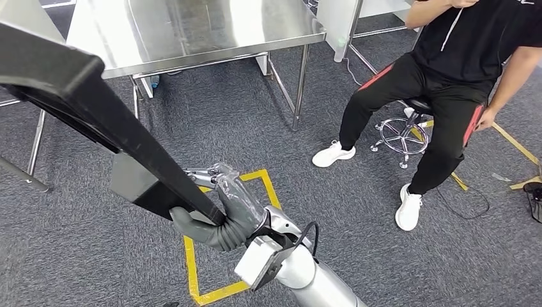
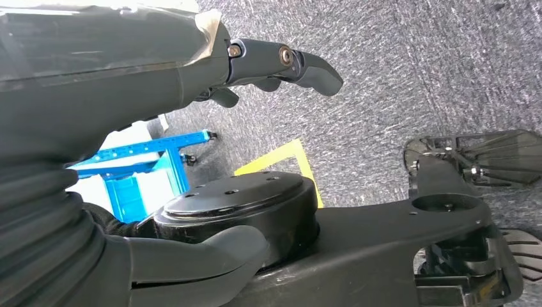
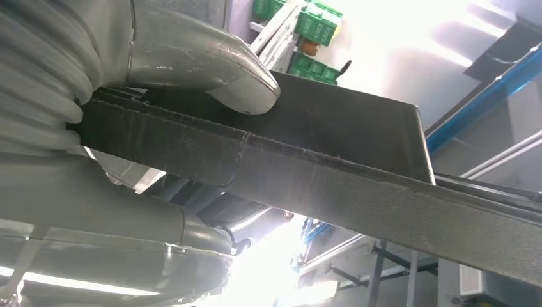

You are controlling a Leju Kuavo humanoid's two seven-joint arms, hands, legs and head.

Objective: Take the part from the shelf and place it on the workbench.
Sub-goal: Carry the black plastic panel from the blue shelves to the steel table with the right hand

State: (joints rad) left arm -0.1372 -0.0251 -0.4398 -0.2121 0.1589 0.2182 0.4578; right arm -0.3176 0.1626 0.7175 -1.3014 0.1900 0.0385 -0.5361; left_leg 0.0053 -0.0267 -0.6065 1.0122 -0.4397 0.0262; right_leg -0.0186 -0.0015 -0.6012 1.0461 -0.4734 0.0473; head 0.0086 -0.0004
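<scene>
One hand carries the load: the right hand (image 1: 224, 214) is clenched around the long black part (image 1: 96, 115), lifted over the carpet. The left hand (image 2: 192, 96) looks empty, though the view is poor. Keep the part level — its far end is raised close to the head camera — and swing clear of the seated person (image 1: 447, 70).

Workshop or lab: steel workbench (image 1: 192, 32), grey carpet (image 1: 77, 256), yellow floor tape (image 1: 190, 268).
</scene>
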